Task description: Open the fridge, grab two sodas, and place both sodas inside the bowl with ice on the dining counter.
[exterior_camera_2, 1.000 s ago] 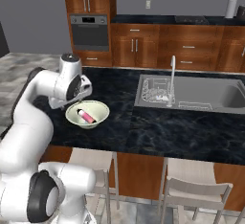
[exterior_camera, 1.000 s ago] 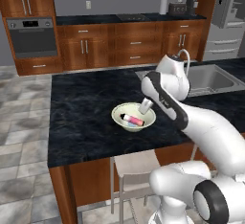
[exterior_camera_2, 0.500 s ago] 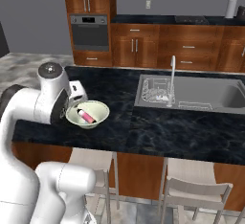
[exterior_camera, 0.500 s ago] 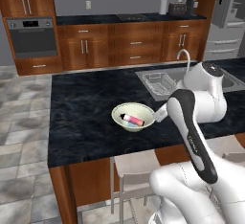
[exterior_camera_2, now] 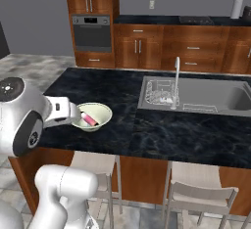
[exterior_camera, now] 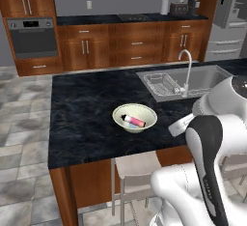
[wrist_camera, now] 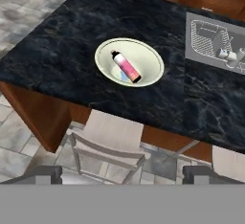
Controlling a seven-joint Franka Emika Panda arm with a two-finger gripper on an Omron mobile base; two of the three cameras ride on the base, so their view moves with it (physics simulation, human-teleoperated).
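Worktop (exterior_camera: 91,109): black speckled stone on a wood base, with broad bare stone to the left of and behind the bowl. Its near edge runs just in front of the bowl; stools (wrist_camera: 107,139) stand tucked under that edge. Tiled floor (exterior_camera: 21,123) lies open off the left end.

Bowl (exterior_camera: 134,117): cream-white, shallow, sitting upright near the front edge, well apart from the sink. Inside lies one slim pink-red soda (exterior_camera: 133,120) with a black cap, on its side, angled across the bottom. A pale bluish patch sits under it in the hand view, possibly ice; too small to confirm.

Sink (exterior_camera_2: 196,96): steel, inset to the right of the bowl, faucet (exterior_camera_2: 176,81) upright at its rim, small items in the left basin not identifiable.

Claw (wrist_camera: 122,175): drawn back off the worktop, above the stools, fingers spread wide, released, grasping nothing.

Fridge (exterior_camera: 230,17): grey, at the far right behind the worktop. Wall cabinets and oven (exterior_camera: 31,37) line the back.
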